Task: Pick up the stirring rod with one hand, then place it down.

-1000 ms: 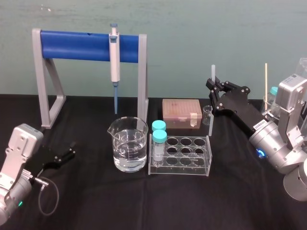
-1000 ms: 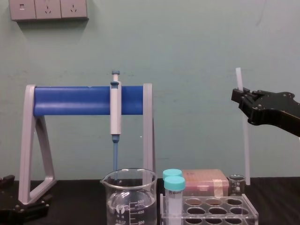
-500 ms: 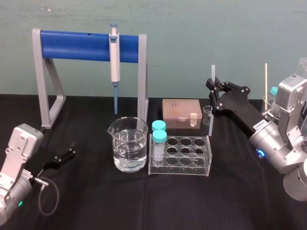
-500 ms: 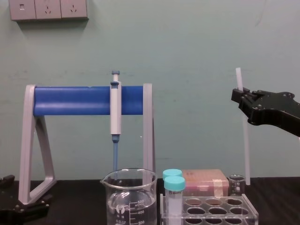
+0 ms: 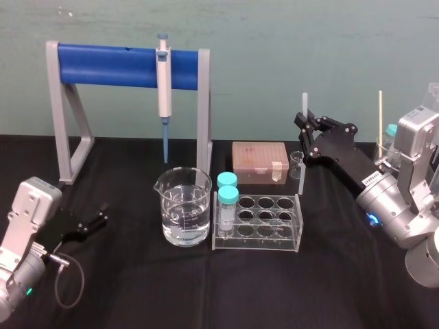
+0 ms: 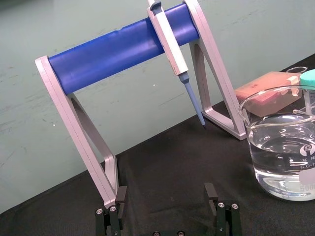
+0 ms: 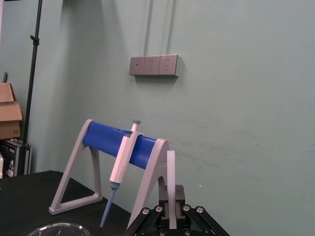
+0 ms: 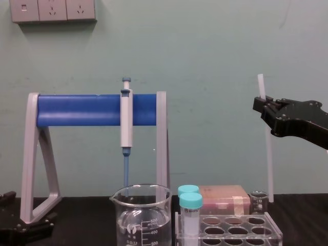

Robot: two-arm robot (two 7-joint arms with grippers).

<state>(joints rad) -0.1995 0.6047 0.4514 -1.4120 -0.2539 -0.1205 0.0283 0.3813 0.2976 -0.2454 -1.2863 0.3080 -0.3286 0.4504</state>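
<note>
The stirring rod [image 5: 302,147] is a long translucent white rod that stands upright at the right of the table. My right gripper [image 5: 303,131] is shut on its upper part. In the chest view the stirring rod [image 8: 266,148] hangs down from the black right gripper [image 8: 263,106], and its lower end is close to the tablecloth beside a small glass beaker [image 8: 259,202]; I cannot tell whether it touches. In the right wrist view the stirring rod [image 7: 171,182] rises between the fingers of the right gripper [image 7: 171,216]. My left gripper [image 5: 96,221] rests low at the table's left, and in the left wrist view the left gripper [image 6: 167,216] is open and holds nothing.
A grey stand with a blue bar [image 5: 123,65] holds a pipette [image 5: 163,89] at the back. In front stand a water-filled beaker [image 5: 184,216], a clear tube rack [image 5: 264,223] with two teal-capped tubes, and a pink tip box [image 5: 259,162]. A thin pale stick [image 5: 380,123] stands at far right.
</note>
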